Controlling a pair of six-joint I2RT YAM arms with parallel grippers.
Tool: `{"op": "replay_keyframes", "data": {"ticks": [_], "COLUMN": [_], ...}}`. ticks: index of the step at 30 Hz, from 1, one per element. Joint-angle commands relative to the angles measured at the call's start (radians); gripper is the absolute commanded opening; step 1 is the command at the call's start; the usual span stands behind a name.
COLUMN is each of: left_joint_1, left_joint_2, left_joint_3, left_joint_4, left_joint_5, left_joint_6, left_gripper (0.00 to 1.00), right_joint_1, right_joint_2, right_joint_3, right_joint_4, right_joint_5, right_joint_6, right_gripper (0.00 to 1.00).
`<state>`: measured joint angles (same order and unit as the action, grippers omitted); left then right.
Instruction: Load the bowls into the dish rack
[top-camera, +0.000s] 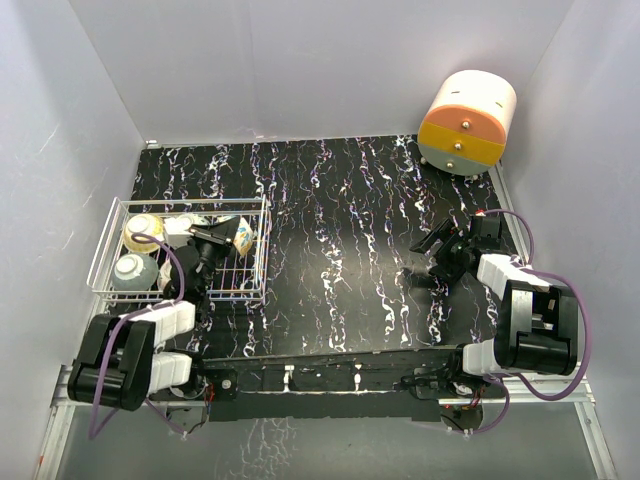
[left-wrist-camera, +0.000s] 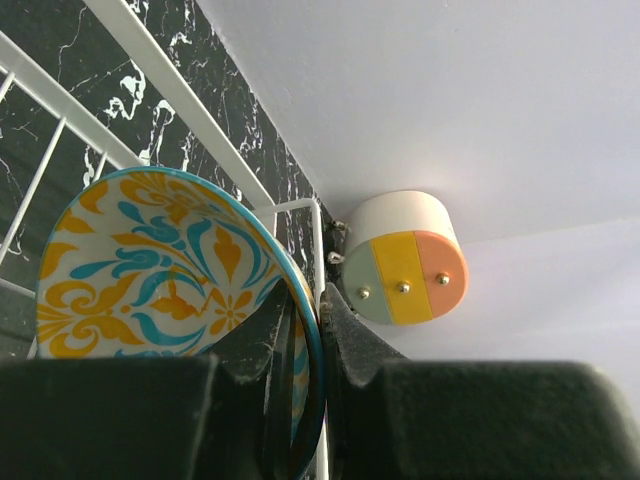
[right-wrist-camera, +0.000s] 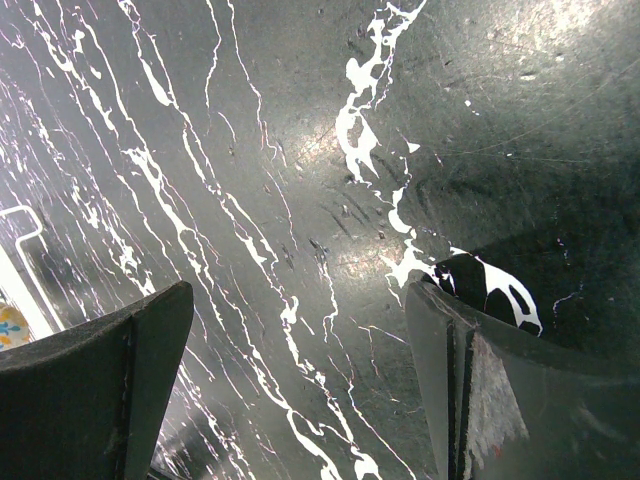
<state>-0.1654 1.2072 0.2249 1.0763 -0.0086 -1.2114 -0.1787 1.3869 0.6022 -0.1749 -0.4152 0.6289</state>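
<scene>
1. The left gripper (top-camera: 226, 239) has its jaws clamped on the rim of the cream-yellow bowl (left-wrist-camera: 170, 270), one finger on each side of the teal edge.
2. This bowl does not lie flat: it stands on its edge, with the rim plane nearly upright. In the left wrist view, the face with the yellow and teal pattern is turned to the left of the jaws.
3. The held bowl is inside the dish rack (top-camera: 190, 200), in its far right part, near the right wall of white wire. I cannot tell if it touches the rack bottom.
4. The rack stands at the left side of the black marbled surface (top-camera: 340, 230), with its long side running left to right.
5. Four more bowls are in the rack. The flowered bowl (top-camera: 142, 232) is at the far left. The grey-white bowl (top-camera: 133, 272) is just nearer than it. The blue-white bowl (top-camera: 183, 226) is between the flowered bowl and the held one, partly hidden by the arm; so is the fourth, beside the grey-white one.
6. The right gripper (right-wrist-camera: 300, 330) is low over the bare surface on the right side, well apart from the rack. Its jaws are wide apart and hold nothing.
7. An orange and cream drawer unit (top-camera: 467, 122) stands at the far right corner.
</scene>
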Motion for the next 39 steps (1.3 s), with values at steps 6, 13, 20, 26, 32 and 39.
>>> {"op": "replay_keyframes", "data": {"ticks": [6, 13, 20, 26, 32, 39], "left_joint_1": [0.012, 0.015, 0.02, 0.023, 0.026, 0.026], "left_joint_2": [0.129, 0.27, 0.09, -0.215, -0.275, -0.304], "left_joint_3": [-0.044, -0.078, -0.161, -0.141, -0.118, -0.099], "left_joint_4": [0.411, 0.534, 0.266, -0.194, -0.395, -0.443], "left_joint_5": [-0.014, -0.021, -0.122, -0.195, -0.197, -0.212], "left_joint_6": [-0.055, -0.109, -0.136, -0.098, -0.121, -0.106], "left_gripper": [0.0, 0.0, 0.03, 0.44, 0.57, 0.58], "right_joint_1": [-0.001, -0.001, -0.001, -0.001, -0.001, -0.001], "right_joint_2": [0.027, 0.035, 0.044, 0.043, 0.032, 0.025], "right_joint_3": [0.001, 0.002, -0.002, -0.007, -0.012, -0.016], "right_joint_4": [0.021, 0.025, 0.033, 0.039, 0.038, 0.033], "right_joint_5": [0.025, 0.025, 0.023, 0.02, 0.018, 0.02], "right_joint_6": [-0.015, -0.014, -0.012, -0.01, -0.012, -0.015], "right_gripper": [0.91, 0.91, 0.91, 0.91, 0.91, 0.91]}}
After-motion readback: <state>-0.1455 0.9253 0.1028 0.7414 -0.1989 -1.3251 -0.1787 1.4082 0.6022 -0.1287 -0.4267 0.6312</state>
